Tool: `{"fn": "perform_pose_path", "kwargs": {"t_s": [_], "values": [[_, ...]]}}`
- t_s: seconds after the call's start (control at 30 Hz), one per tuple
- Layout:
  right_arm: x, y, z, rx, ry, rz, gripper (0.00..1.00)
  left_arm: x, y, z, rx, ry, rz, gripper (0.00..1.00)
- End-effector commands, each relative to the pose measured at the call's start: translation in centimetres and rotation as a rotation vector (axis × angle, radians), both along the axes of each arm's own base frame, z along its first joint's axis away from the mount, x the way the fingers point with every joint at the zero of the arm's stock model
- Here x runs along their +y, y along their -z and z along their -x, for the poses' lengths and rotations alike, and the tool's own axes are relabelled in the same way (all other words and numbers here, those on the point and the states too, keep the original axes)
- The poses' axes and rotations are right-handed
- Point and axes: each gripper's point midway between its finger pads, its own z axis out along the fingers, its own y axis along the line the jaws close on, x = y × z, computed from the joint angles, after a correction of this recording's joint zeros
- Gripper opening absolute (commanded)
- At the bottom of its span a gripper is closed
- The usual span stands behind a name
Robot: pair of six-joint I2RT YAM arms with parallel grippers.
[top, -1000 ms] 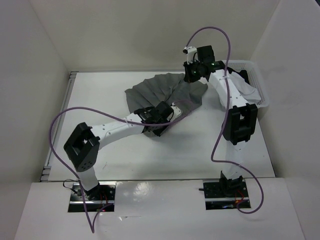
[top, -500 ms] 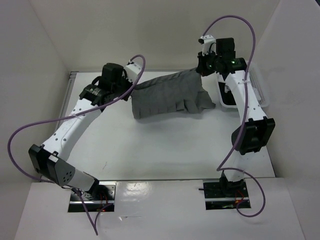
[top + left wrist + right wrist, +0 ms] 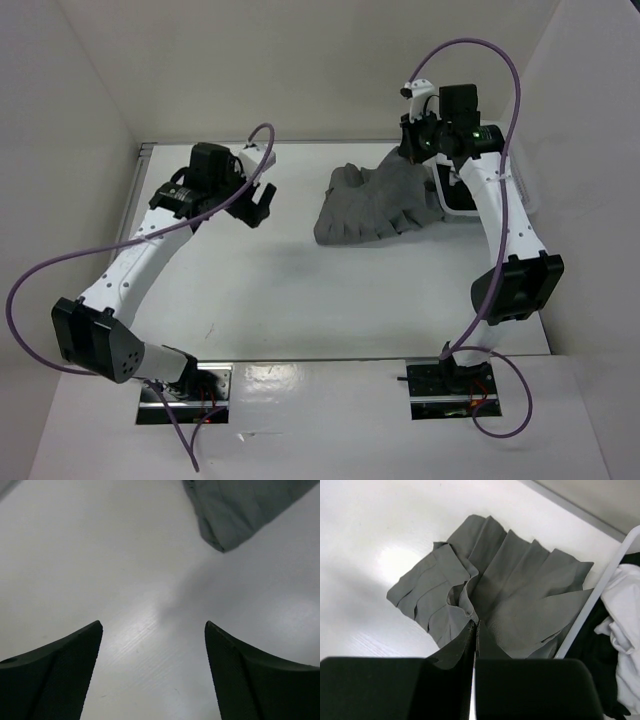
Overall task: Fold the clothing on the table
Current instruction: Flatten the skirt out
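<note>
Pale walls (image 3: 300, 70) box in a matte white rectangular worktop (image 3: 300, 290); the thin mid-grey pleated skirt (image 3: 375, 205) lies bunched upper right, pinched by the right gripper (image 3: 418, 150); the left gripper (image 3: 255, 208) gapes wide.

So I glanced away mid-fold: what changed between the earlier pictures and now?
The left gripper carried one end of the skirt from the middle to the far left, then opened and let go. The skirt, stretched between both grippers half a second ago, slumped rightward into a bunch on the table. Unchanged: the right gripper stays shut on the skirt; the basket has not moved.
</note>
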Motion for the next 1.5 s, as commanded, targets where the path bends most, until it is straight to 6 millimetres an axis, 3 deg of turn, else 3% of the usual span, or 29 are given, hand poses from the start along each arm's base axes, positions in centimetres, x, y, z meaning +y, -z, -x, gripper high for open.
{"fn": "perform_pose_path", "kwargs": {"t_s": [0.0, 0.13, 0.2, 0.3, 0.33, 0.37, 0.47, 0.6, 0.67, 0.7, 0.77, 0.9, 0.97, 1.0, 1.07, 1.1, 1.37, 1.43, 1.47], "values": [[-0.1, -1.3, 1.1, -0.034, -0.018, -0.005, 0.00, -3.2, 2.5, 3.3, 0.112, 0.173, 0.150, 0.94], [-0.1, -0.4, 1.2, -0.013, -0.018, -0.002, 0.00, -5.0, 6.9, 4.8, 0.276, 0.269, 0.257, 1.00], [-0.1, 0.4, 1.3, 0.007, -0.018, 0.000, 0.00, -4.8, 7.7, 4.1, 0.325, 0.281, 0.316, 1.00], [-0.2, 0.9, 1.4, 0.016, -0.023, 0.008, 0.00, -6.0, 8.8, 2.5, 0.491, 0.359, 0.493, 1.00], [-0.2, 0.9, 1.7, 0.016, -0.023, 0.008, 0.00, -6.2, 7.5, 1.3, 0.480, 0.394, 0.511, 1.00], [-0.2, 1.5, 1.9, 0.030, -0.023, 0.010, 0.00, -6.3, 8.8, 0.4, 0.528, 0.396, 0.533, 1.00], [-0.5, 2.0, 2.2, 0.039, -0.021, 0.024, 0.00, -7.3, 7.8, -0.8, 0.532, 0.457, 0.591, 1.00], [-0.5, 3.3, 2.5, 0.065, -0.027, 0.035, 0.00, -9.6, 6.3, -4.4, 0.428, 0.516, 0.582, 1.00], [-0.5, 3.3, 2.5, 0.065, -0.027, 0.035, 0.00, -10.5, 6.3, -5.2, 0.412, 0.538, 0.577, 1.00], [-0.6, 3.7, 2.6, 0.076, -0.027, 0.037, 0.00, -11.1, 7.2, -5.5, 0.437, 0.539, 0.580, 1.00], [-0.6, 3.7, 2.6, 0.072, -0.033, 0.043, 0.00, -11.9, 7.1, -6.8, 0.409, 0.543, 0.558, 1.00], [-0.6, 4.2, 2.8, 0.090, -0.033, 0.045, 0.00, -13.6, 10.2, -8.2, 0.400, 0.538, 0.486, 1.00], [-0.6, 4.6, 2.7, 0.096, -0.039, 0.053, 0.00, -13.9, 10.3, -9.5, 0.383, 0.535, 0.478, 0.99], [-0.6, 4.6, 2.7, 0.096, -0.039, 0.053, 0.00, -14.3, 12.1, -9.9, 0.410, 0.520, 0.462, 0.99], [-0.6, 4.6, 2.7, 0.096, -0.039, 0.053, 0.00, -14.5, 11.9, -11.4, 0.375, 0.518, 0.445, 0.97], [-0.6, 4.6, 2.7, 0.096, -0.039, 0.053, 0.00, -14.4, 13.5, -11.7, 0.407, 0.500, 0.434, 0.97], [-0.6, 5.1, 2.7, 0.114, -0.039, 0.055, 0.00, -15.5, 13.6, -16.1, 0.348, 0.479, 0.393, 0.95], [-1.1, 5.1, 2.6, 0.114, -0.028, 0.054, 0.00, -15.9, 11.7, -17.2, 0.294, 0.491, 0.396, 0.95], [-1.6, 5.1, 2.5, 0.115, -0.016, 0.054, 0.00, -16.6, 14.8, -16.7, 0.354, 0.478, 0.368, 0.95]]}}
